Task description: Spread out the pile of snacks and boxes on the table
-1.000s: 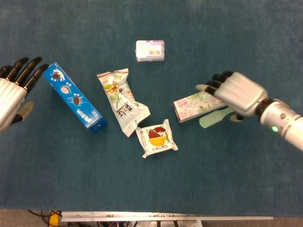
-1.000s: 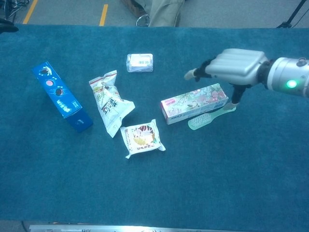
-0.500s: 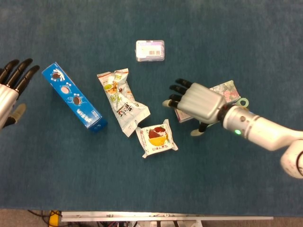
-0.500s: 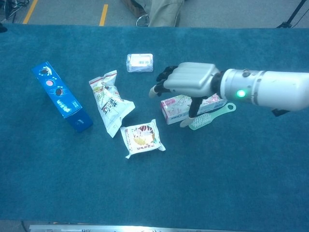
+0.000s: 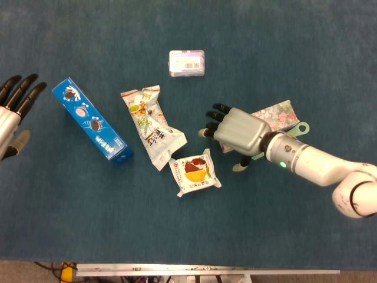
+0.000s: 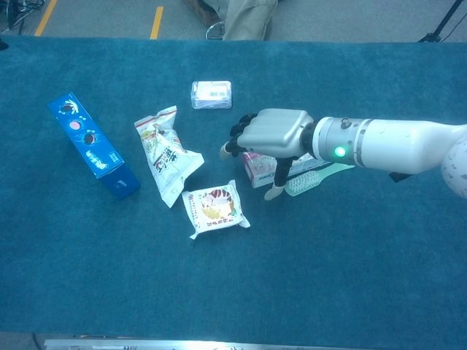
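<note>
Right hand (image 5: 238,131) mid-frame, fingers (image 5: 219,109) spread, holding nothing, over floral box (image 5: 277,114); best nudged rightward, probably flat-palmed.

Your blue table (image 5: 294,53) carries: cookie box (image 5: 91,121), snack bag (image 5: 152,127), cake packet (image 5: 195,171), small pack (image 5: 187,62), floral box (image 5: 277,115), green brush (image 6: 314,179).

No wording can be read. The small clear box (image 5: 187,62), upper middle of the head view, carries a barcode label; print on the white snack bag (image 5: 152,126) is too small to make out.
</note>
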Tool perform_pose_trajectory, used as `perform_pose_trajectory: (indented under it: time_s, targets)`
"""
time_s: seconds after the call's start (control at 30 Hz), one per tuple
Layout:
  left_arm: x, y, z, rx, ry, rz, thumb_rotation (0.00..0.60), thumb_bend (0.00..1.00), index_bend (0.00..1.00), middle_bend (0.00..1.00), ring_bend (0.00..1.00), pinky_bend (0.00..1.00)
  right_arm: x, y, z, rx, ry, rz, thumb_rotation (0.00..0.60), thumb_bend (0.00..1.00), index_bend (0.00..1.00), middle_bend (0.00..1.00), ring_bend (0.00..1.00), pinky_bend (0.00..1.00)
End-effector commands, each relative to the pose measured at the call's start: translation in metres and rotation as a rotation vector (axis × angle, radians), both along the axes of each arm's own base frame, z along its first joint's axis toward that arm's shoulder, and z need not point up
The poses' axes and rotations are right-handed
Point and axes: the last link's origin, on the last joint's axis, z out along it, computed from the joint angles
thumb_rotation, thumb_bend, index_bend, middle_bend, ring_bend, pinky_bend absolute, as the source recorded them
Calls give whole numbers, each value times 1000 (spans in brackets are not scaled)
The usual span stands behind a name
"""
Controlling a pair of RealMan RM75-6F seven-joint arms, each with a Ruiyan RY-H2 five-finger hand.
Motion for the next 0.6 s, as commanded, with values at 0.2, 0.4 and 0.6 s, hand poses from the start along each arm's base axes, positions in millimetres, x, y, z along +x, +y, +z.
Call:
perform_pose_trajectory:
  time_s: [0.2,0.4,0.6]
  targets:
    - [-1,0,1,2,0,3,600,358,1,63,94,277,-5,3,0,10,18,2,449,0,183,263,93,77]
    - [-1,0,0,0,-2,2,600,358,1,63,94,277,-22,7,15,1,48,-14,449,0,191,283,123,77]
    - [0,1,-3,-7,-6,-2,600,358,1,63,94,276,-47,16,35,-7,74,-55,447,0,192,293,129,77]
